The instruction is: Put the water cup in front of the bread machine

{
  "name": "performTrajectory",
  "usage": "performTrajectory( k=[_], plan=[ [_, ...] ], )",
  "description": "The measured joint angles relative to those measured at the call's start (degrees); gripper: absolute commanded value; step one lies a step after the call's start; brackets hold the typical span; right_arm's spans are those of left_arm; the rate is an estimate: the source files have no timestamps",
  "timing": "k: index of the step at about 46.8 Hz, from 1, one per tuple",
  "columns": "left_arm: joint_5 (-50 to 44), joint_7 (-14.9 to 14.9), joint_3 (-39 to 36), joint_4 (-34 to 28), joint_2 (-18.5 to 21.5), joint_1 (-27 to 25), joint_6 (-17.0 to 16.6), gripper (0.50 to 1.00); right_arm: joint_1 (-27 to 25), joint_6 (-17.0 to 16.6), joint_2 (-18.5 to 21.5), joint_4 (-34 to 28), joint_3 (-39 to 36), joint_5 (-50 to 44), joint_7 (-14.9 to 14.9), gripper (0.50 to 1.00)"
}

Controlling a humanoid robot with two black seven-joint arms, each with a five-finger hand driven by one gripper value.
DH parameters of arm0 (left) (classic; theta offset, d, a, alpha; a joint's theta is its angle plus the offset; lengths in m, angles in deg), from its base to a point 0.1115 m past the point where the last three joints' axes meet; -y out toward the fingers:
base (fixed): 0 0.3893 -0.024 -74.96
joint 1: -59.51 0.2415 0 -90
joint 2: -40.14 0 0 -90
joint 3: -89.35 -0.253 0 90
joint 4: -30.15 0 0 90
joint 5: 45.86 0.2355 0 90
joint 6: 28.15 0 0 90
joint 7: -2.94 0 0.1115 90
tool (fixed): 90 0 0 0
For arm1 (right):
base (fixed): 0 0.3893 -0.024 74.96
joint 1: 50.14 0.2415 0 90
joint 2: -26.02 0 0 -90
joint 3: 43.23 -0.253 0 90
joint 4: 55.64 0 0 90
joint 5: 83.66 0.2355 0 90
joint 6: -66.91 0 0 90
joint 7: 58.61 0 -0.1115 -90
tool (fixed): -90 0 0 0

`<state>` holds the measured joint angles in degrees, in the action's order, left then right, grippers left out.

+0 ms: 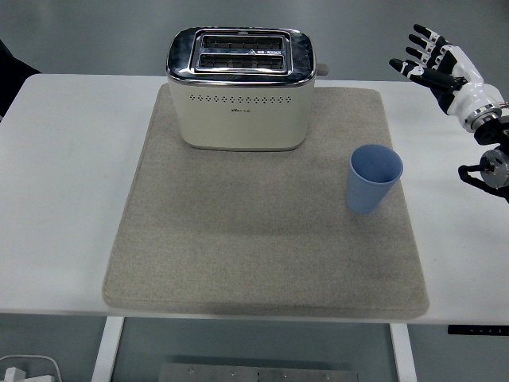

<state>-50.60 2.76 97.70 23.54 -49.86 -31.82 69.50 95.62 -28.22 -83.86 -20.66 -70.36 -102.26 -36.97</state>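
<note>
- The right hand (440, 66) has a white shell over the back and black fingers (419, 33) with small white segments.
- A white cuff leads into a black wrist joint (round, metallic-looking) with a dark loop of cable beside it.

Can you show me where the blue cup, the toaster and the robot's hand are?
blue cup (372, 188): head view, on its outer wall.
toaster (238, 111): head view, on its cream front face.
right hand (436, 67): head view, on the palm below the spread fingers.
</note>
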Motion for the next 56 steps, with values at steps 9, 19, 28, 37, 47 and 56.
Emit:
performTrajectory(
  k=[9,19,28,37,47,56],
  plan=[
    [0.0,0.0,0.0,0.0,0.0,0.0,0.0,1.0,-0.6,0.2,-0.6,0.7,0.9,-0.2,0.1,0.938],
    [0.0,0.0,0.0,0.0,0.0,0.0,0.0,1.0,-1.9,-0.4,-4.7,4.8,1.4,-1.1,0.4,0.936],
    [0.0,0.0,0.0,0.0,0.0,0.0,0.0,1.0,-6.7,-0.4,-13.5,15.1,2.7,-5.4,1.7,0.936],
    [0.0,0.0,0.0,0.0,0.0,0.0,0.0,1.0,-11.2,-2.6,-19.9,18.5,2.7,-8.3,4.6,0.936],
    [0.0,0.0,0.0,0.0,0.0,0.0,0.0,1.0,-16.0,-6.1,-24.9,21.3,2.7,-9.9,9.5,0.936],
    [0.0,0.0,0.0,0.0,0.0,0.0,0.0,1.0,-18.9,-6.4,-26.9,22.6,2.6,-16.2,13.3,0.936]
  ],
)
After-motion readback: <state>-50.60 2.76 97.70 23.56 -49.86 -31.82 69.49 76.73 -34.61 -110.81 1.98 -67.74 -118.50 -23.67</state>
